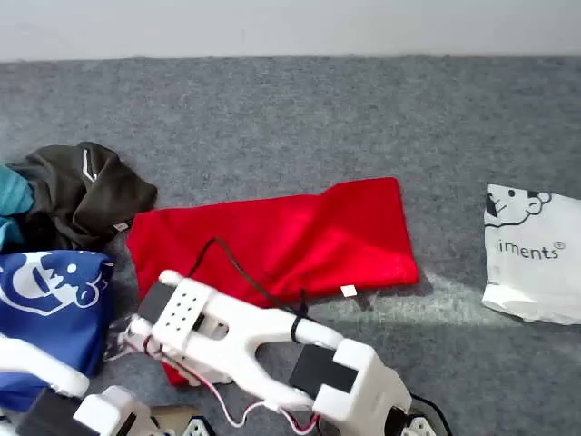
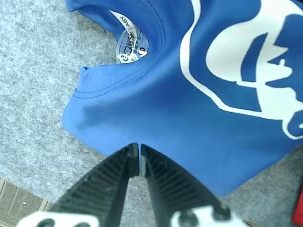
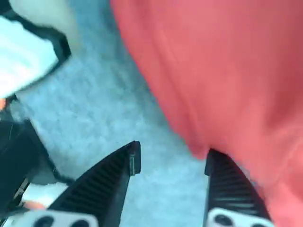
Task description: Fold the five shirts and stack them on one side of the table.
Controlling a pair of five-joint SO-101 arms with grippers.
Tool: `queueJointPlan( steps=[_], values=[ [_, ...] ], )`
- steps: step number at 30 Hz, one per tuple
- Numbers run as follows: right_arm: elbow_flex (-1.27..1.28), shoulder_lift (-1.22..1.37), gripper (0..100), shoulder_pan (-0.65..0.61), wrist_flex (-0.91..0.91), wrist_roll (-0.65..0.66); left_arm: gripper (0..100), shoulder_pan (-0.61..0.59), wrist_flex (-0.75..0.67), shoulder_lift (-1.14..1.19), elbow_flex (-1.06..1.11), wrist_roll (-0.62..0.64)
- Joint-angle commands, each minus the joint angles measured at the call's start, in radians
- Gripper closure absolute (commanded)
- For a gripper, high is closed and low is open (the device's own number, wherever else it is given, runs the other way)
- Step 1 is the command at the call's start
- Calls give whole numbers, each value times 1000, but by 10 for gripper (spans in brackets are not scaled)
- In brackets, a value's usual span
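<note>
A red shirt (image 1: 290,241) lies flat mid-table. My right arm (image 1: 227,336) hangs over its near left corner. In the right wrist view, my right gripper (image 3: 173,158) is open above the grey cloth, with the red shirt's (image 3: 222,75) edge against one finger (image 3: 220,175). A blue shirt (image 1: 45,300) with a white print lies at the near left. My left gripper (image 2: 139,151) is shut, its tips at the blue shirt's (image 2: 189,113) hem; I cannot see fabric between them. A dark olive shirt (image 1: 82,191) and a teal one (image 1: 11,195) are bunched at the left. A white shirt (image 1: 536,254) lies folded at the right.
The table is covered in grey felt (image 1: 300,118), bare along the far edge and between the red and white shirts. My left arm (image 1: 36,363) crosses the near left corner. A wooden edge (image 2: 19,203) runs beside the felt.
</note>
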Motion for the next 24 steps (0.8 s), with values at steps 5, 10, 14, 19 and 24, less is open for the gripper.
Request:
queueJointPlan(
  steps=[5, 10, 14, 19, 24],
  values=[
    [-18, -70, 765, -33, -58, 11, 985, 2, -11, -3, -42, 0],
    [8, -58, 791, -33, -154, 18, 985, 6, -11, -3, -42, 0],
    [18, -2, 797, -28, -177, 18, 985, 5, -11, -3, -42, 0],
    [18, 64, 797, -27, -203, 14, 985, 5, -11, -3, -42, 0],
    [18, 122, 877, -25, -252, 14, 985, 5, -11, -3, -42, 0]
  ],
)
